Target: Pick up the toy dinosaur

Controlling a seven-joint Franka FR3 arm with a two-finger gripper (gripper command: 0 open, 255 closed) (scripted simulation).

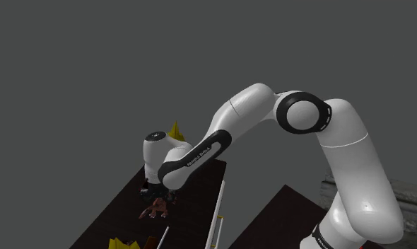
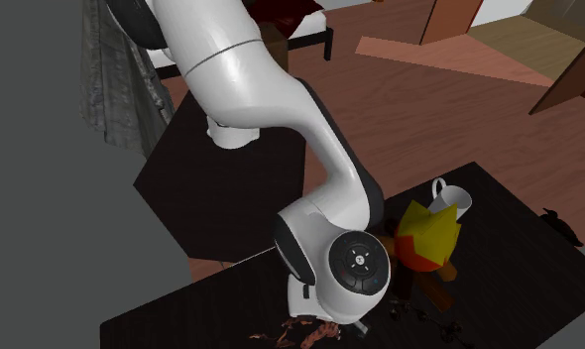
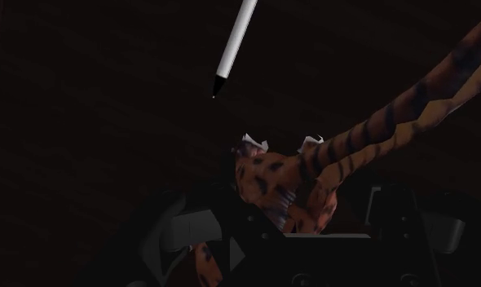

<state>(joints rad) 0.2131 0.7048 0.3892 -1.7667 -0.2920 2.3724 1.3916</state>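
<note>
A dark table [image 1: 193, 206] lies under plain grey surroundings. The toy dinosaur [image 3: 284, 192] is orange-brown with dark stripes and spots and a long striped tail. It lies on the table right under the claw [image 1: 157, 192], close against it. The wrist view is too dim to tell whether the claw grips it. The white arm [image 1: 345, 152] rises from its stand, bends, and slopes down, wrist pointing at the table. White lettering on the forearm's dark band [image 1: 200, 154] is too small to read. A white pen [image 3: 233, 49] lies beyond the claw.

wall [image 1: 94, 71]: plain grey | floor [image 2: 409, 109]: reddish-brown wood | table [image 2: 519, 288]: dark, near-black top | light: dim
</note>
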